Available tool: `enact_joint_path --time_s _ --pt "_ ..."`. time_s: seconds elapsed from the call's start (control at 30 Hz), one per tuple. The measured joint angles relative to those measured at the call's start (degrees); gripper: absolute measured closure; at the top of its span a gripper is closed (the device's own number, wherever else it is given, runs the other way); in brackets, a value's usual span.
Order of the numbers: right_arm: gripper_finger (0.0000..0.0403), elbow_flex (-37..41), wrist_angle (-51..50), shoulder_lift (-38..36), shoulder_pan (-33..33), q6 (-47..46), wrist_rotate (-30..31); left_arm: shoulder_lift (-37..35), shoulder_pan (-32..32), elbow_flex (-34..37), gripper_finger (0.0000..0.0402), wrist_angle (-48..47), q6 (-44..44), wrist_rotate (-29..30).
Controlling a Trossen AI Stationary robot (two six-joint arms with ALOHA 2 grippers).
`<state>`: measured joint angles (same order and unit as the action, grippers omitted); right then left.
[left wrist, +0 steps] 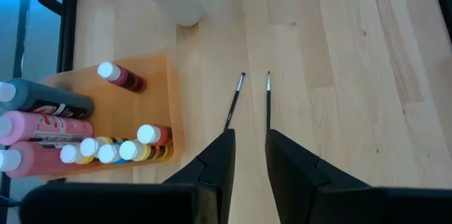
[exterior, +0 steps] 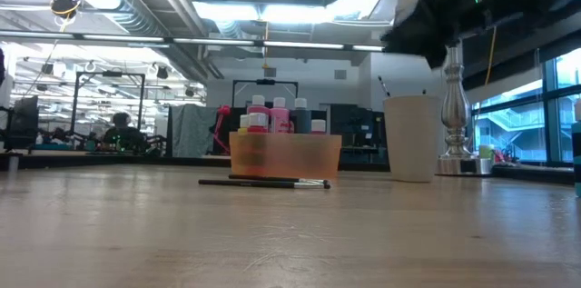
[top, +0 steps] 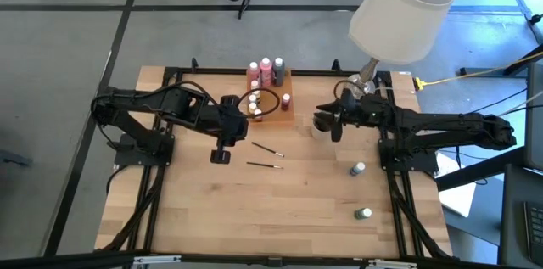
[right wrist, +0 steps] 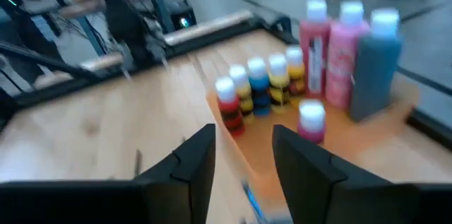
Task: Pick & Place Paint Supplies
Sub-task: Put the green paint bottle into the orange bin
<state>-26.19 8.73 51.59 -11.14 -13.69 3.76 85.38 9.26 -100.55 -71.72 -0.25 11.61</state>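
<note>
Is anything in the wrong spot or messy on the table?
Yes. Two bottles sit alone on the wood near the right arm, far from the orange tray where the other bottles are. Two paintbrushes lie loose on the table too. Nothing looks spilled or broken.

a lab or workshop hall: exposed ceiling ducts (exterior: 136, 15), strip lights (exterior: 263, 11), equipment racks (exterior: 100, 97) behind.

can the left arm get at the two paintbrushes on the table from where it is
Probably yes. The left gripper hangs just beside the two paintbrushes, its fingers a little apart, and the bare wood between them holds nothing. The orange tray sits off to the side.
</note>
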Motion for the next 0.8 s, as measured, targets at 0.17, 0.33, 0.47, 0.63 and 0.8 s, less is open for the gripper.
enact_joint_path --time_s 0.17,0.33,0.47,0.63,0.8 --pt "0.0256 -5.81 0.0 -0.02 0.05 0.22 -6.02 0.0 0.02 0.0 0.0327 -3.19 -2.62 -1.86" --pt "0.0257 -12.33 0.15 -0.04 0.91 -2.08 -17.44 0.0 0.02 0.02 0.0327 -6.74 -3.22 -3.25" --pt "0.0257 -17.17 0.19 -0.07 3.43 -4.54 -25.26 0.0 0.02 0.02 0.0327 -6.82 0.88 -3.23" --pt "0.0257 -21.09 0.35 -0.07 8.55 -7.87 -31.85 0.0 0.02 0.02 0.0327 -6.71 2.84 -3.23" --pt "0.0257 -22.26 0.58 -0.07 15.94 -13.25 -33.92 0.0 0.67 0.02 0.0324 -6.51 -0.64 -3.86"
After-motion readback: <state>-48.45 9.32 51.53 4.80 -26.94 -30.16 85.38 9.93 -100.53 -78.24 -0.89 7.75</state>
